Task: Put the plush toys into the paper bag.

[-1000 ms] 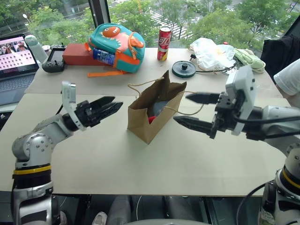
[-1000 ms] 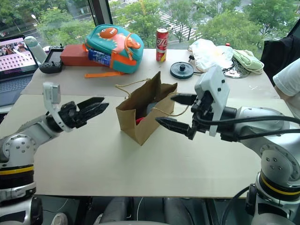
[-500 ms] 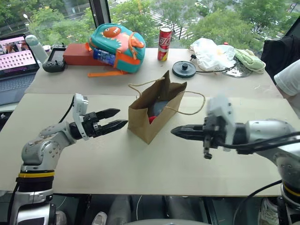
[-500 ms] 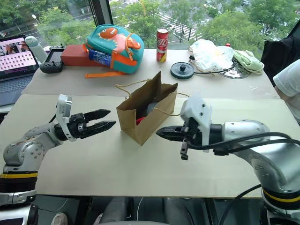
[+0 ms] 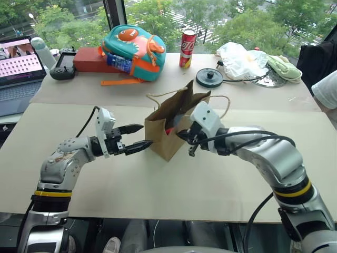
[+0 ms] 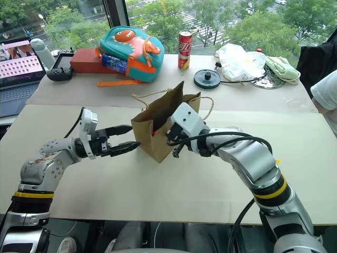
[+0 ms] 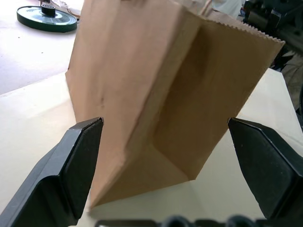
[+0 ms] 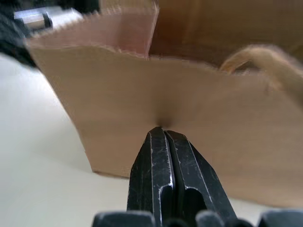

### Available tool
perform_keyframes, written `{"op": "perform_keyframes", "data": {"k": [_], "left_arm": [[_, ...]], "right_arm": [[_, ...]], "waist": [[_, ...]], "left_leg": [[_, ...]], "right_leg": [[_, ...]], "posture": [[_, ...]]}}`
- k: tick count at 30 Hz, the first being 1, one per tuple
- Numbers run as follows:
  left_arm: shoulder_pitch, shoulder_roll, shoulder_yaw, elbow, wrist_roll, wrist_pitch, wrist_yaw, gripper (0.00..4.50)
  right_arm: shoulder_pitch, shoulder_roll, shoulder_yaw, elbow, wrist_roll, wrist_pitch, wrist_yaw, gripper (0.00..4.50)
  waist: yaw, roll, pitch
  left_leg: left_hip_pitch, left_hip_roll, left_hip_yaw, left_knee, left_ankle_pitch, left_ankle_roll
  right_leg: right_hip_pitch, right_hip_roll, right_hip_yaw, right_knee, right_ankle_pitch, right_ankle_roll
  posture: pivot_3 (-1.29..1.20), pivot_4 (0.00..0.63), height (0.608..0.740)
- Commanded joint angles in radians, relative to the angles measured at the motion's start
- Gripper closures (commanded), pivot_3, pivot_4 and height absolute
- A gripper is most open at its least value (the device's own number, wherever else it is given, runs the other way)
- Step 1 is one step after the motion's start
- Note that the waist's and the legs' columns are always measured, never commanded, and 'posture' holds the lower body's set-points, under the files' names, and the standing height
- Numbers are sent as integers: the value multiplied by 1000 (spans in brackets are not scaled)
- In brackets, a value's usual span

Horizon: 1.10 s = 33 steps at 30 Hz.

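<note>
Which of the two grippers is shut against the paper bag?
The right gripper, fingers together, tips pressing the paper bag. The left gripper stands open beside it.

The right gripper [image 8: 163,130], whose two black fingers stood wide apart a second ago, has closed and swung in from the right of the frame; its tips now press a dent into the side of the brown kraft paper bag [image 5: 171,126]. The left gripper [image 5: 138,136], fingers spread, has edged rightward until its tips sit just beside the bag's lower left corner.

Table [image 5: 158,184] and its load
Bag [image 5: 167,126] stands between the grippers; beyond it lie backpack [image 5: 134,46], can [image 5: 186,48], laptop [image 5: 18,68], red box [image 5: 87,59], disc [image 5: 209,77], white bag [image 5: 239,59].
</note>
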State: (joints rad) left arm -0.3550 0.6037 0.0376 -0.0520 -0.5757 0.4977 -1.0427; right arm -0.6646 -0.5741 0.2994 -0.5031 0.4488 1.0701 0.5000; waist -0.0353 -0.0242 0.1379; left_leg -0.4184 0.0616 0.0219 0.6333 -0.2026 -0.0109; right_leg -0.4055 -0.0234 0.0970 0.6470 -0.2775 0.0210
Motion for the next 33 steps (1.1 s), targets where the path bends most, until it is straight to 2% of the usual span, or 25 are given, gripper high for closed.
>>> {"op": "perform_keyframes", "data": {"k": [1, 12, 19, 31, 33], "left_arm": [[-18, -15, -7, -41, 13, -30, 6, 0], [38, -31, -34, -145, 52, -39, 54, 0], [10, -102, -49, -70, 154, -108, 174, 0], [-2, -194, -89, -14, 237, -167, 249, 0], [-16, -211, -91, 10, 253, -183, 268, 521]], "right_arm": [[-38, 29, -4, -26, -7, 16, -7, 4472], [-91, 131, 12, 62, -53, 11, -37, 4472], [-103, 166, 10, 83, -66, 9, -36, 4472], [-96, 183, 14, 83, -88, 14, -38, 4472], [-95, 184, 14, 82, -91, 15, -39, 4500]], "waist": [[0, 0, 0], [-7, 0, 0], [-3, 0, 0], [-4, 0, 0], [-4, 0, 0]], "left_leg": [[0, 0, 0, 0, 0, 0], [1, 0, 0, 0, 0, 0], [1, 0, 0, 0, 0, 0], [1, 0, 0, 0, 0, 0], [1, 0, 0, 1, 0, 0]], "right_leg": [[0, 0, 0, 0, 0, 0], [0, 0, 0, 1, 0, 0], [1, 0, 0, 1, 0, 0], [1, 0, 0, 2, 0, 0], [1, 0, 0, 2, 0, 0]], "posture": [[0, 150, 733], [0, 150, 733], [0, 150, 733], [0, 150, 733], [0, 150, 733]]}}
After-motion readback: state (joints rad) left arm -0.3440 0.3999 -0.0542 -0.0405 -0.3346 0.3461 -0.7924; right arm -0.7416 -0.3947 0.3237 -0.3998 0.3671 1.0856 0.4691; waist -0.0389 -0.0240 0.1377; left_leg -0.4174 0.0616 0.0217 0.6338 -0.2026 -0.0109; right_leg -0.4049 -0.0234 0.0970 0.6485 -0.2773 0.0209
